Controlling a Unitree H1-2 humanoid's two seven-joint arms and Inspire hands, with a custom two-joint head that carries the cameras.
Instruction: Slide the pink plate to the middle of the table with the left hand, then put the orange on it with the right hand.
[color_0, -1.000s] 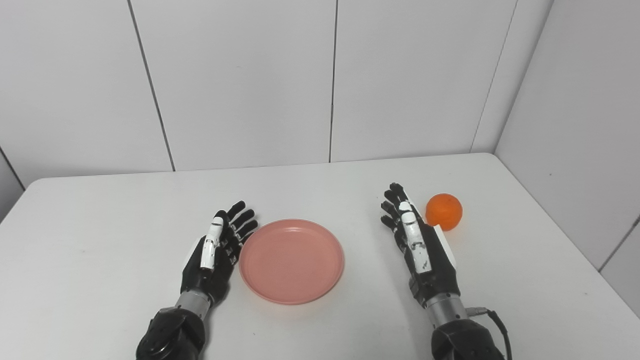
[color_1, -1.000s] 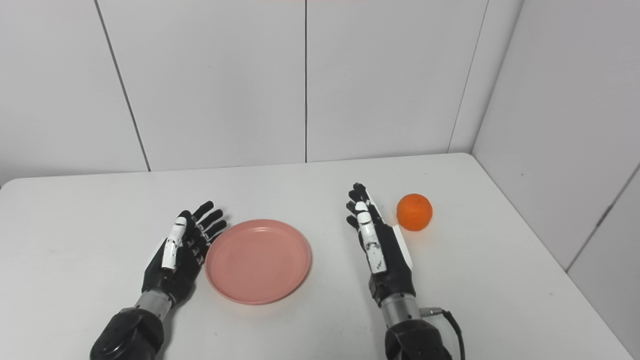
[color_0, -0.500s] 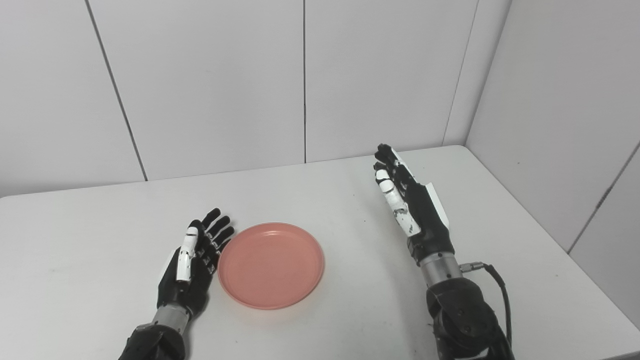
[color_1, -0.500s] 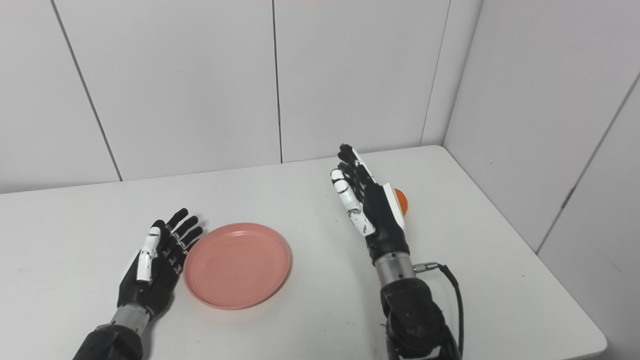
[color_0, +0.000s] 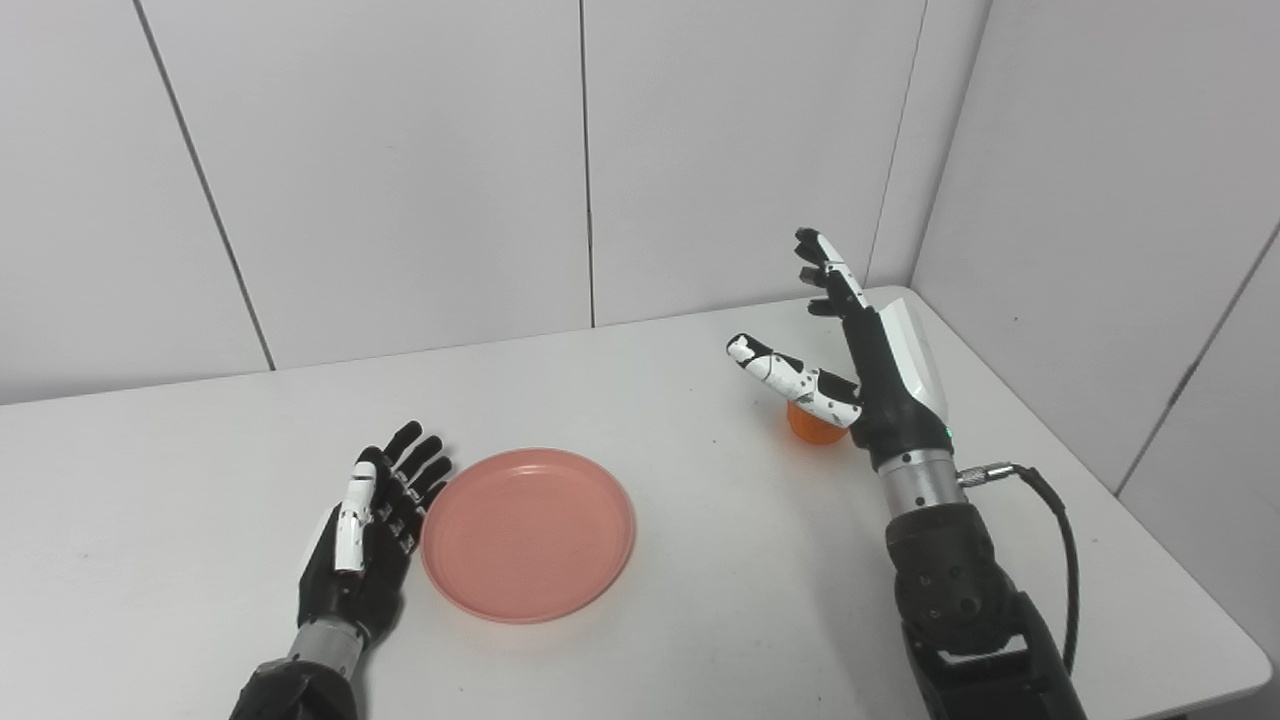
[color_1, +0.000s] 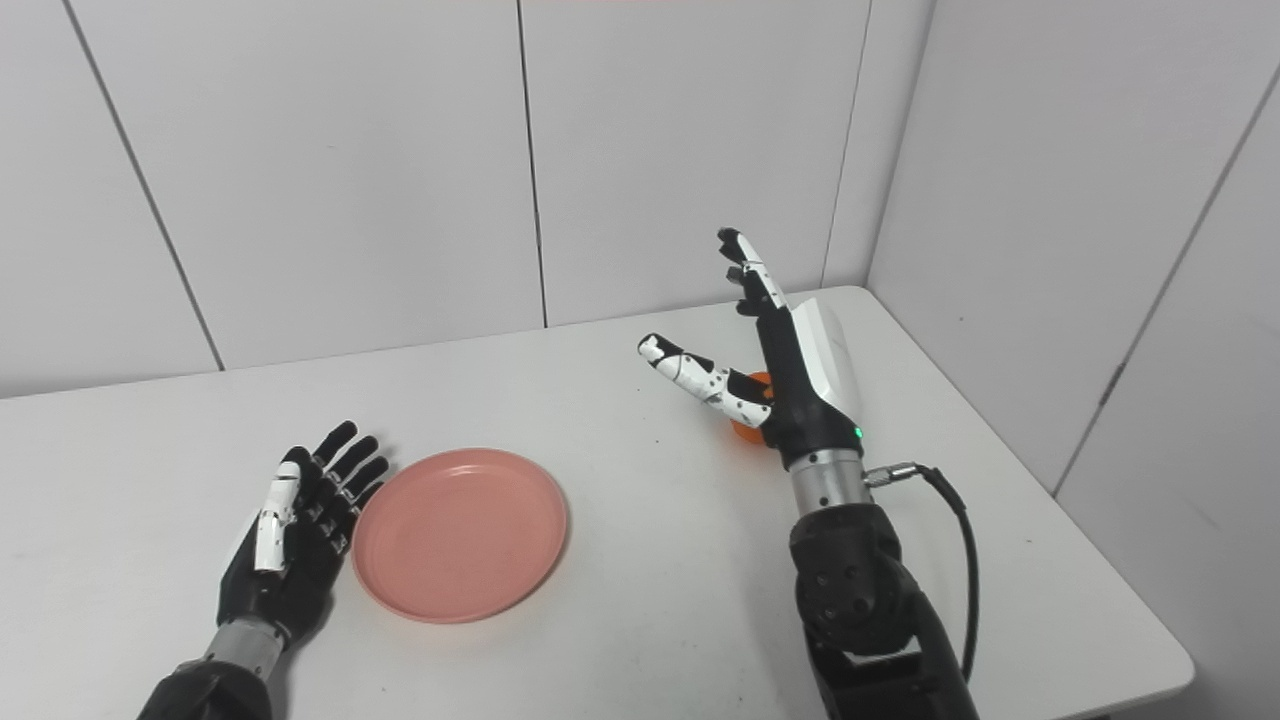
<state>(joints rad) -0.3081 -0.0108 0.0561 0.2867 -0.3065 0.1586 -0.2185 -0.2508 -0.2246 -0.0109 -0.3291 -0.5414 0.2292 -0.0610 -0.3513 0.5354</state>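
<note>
The pink plate (color_0: 528, 533) lies flat on the white table (color_0: 180, 480), left of its middle. My left hand (color_0: 370, 525) rests open on the table, its fingers beside the plate's left rim. My right hand (color_0: 860, 350) is raised above the table at the right, open, with fingers pointing up and thumb spread to the left. The orange (color_0: 812, 424) sits on the table behind that hand, mostly hidden by the thumb and palm; in the right eye view only a sliver of the orange (color_1: 745, 425) shows. Neither hand holds anything.
White wall panels stand behind the table and along its right side. The table's right edge (color_1: 1090, 560) runs close to my right forearm (color_1: 850, 590), from which a black cable (color_1: 965, 560) loops.
My right hand has lifted from the table, risen in front of the orange and spread its thumb. The camera has turned right, shifting the whole picture left. The left hand and plate stay put.
</note>
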